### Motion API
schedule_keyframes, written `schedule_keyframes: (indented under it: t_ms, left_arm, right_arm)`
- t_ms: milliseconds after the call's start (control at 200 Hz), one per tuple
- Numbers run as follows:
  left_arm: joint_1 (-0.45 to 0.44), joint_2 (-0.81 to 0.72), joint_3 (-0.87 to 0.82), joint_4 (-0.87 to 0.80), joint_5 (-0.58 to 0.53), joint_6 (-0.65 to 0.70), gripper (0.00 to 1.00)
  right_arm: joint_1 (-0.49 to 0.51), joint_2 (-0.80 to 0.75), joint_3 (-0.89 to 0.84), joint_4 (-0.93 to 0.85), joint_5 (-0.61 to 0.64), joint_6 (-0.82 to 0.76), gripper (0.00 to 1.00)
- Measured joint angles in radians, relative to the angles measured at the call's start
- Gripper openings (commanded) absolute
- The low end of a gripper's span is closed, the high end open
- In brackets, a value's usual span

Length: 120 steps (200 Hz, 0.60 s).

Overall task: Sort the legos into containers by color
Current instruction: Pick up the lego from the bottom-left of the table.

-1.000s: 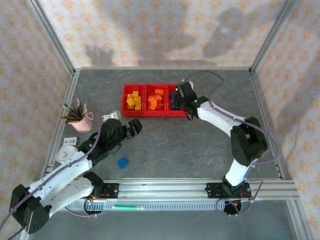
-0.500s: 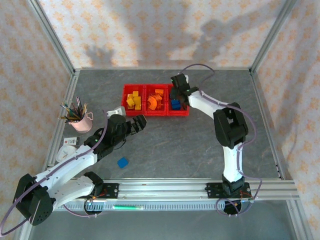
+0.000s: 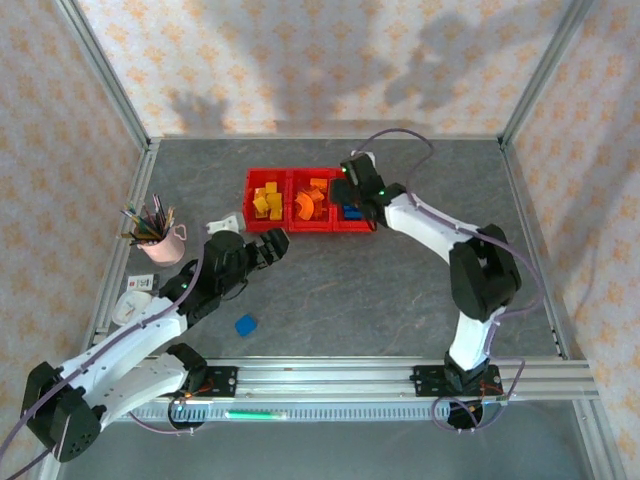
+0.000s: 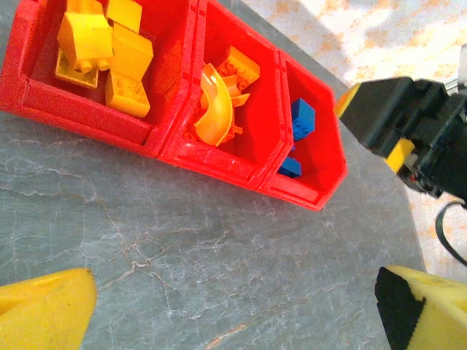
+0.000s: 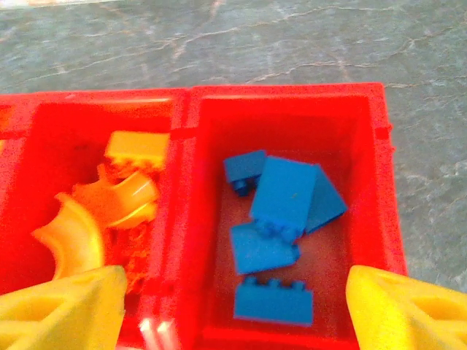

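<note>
Three joined red containers (image 3: 280, 226) stand at the back middle of the table. The left one holds yellow legos (image 4: 102, 58), the middle one orange legos (image 4: 215, 109), and the right one several blue legos (image 5: 281, 219). My right gripper (image 3: 350, 192) hangs open right above the right container (image 5: 379, 182). Its yellow fingertips (image 5: 408, 310) straddle the blue pile with nothing between them. A single blue lego (image 3: 246, 325) lies on the table near the front left. Beyond that lego, my left gripper (image 3: 272, 247) stands wide open and empty, short of the containers' front wall (image 4: 219, 157).
At the left stands a pink pencil cup (image 3: 160, 242). A white object (image 3: 225, 229) lies beside it, and a round white item (image 3: 130, 306) sits nearer the edge. Metal frame posts and patterned walls ring the table. Open grey tabletop (image 3: 400, 290) lies in front of the containers.
My right gripper has gone from shut to open above the right container, and its arm has swung slightly. My left arm has edged a little toward the containers.
</note>
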Motion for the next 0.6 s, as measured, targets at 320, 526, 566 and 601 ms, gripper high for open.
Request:
schedule_keyframes:
  t_ms: [320,526,566,601]
  left_arm:
    - [0.000,-0.175,0.000,-0.157,-0.061,-0.008,0.99]
    - [0.000,-0.259,0.000,-0.294,-0.106,-0.017,0.99]
    - [0.000,-0.270,0.000,-0.320,-0.117,-0.024,0.99]
    - [0.000,-0.279,0.000,-0.342,-0.124,-0.032,0.99]
  right_arm:
    - [0.186,-0.148,-0.150,0.009,-0.002,0.015,0.90]
    - [0.360,-0.153,-0.208,0.030,-0.012,0.027,0.93]
    - [0.396,-0.153,-0.220,0.039,-0.013,0.031,0.94]
    - [0.423,-0.152,-0.230,0.051,-0.014,0.032,0.94]
